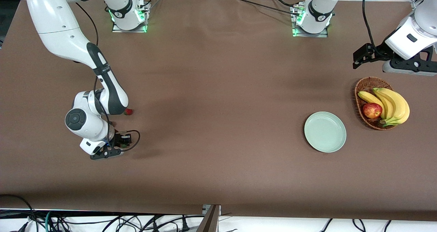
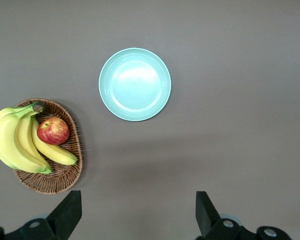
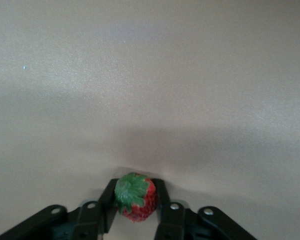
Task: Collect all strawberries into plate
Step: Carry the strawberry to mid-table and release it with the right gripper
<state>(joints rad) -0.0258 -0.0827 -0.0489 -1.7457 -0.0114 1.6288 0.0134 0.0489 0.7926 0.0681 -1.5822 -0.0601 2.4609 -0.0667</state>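
Right tool: right tool is down at the tabletop near the right arm's end, its fingers pinched shut on a strawberry; judging by the low wrist, it has closed here because this berry lay where that arm reaches most easily.
Held berry: leafy top faces up between the two fingers, red body caught at its sides; whether it is off the tabletop I cannot tell.
Second berry: another strawberry lies on the tabletop just beside the right arm's forearm, farther from the front camera than the right tool, partly hidden by the arm.
Third berry: one more lies on the tabletop beside the right wrist, mostly hidden by the arm.
Plate: pale green plate sits toward the left arm's end of the tabletop, well apart from all three berries, with nothing in it; my reading is that the task has barely begun and a long carry lies ahead.
Basket: wicker basket stands just beside the plate, farther toward the left arm's end; it holds a bunch of bananas and a red apple, no berries.
Left tool: left tool hangs high over the tabletop beside the basket, its fingers spread wide and holding nothing; the left arm waits, seemingly kept clear so the way to the plate is free.
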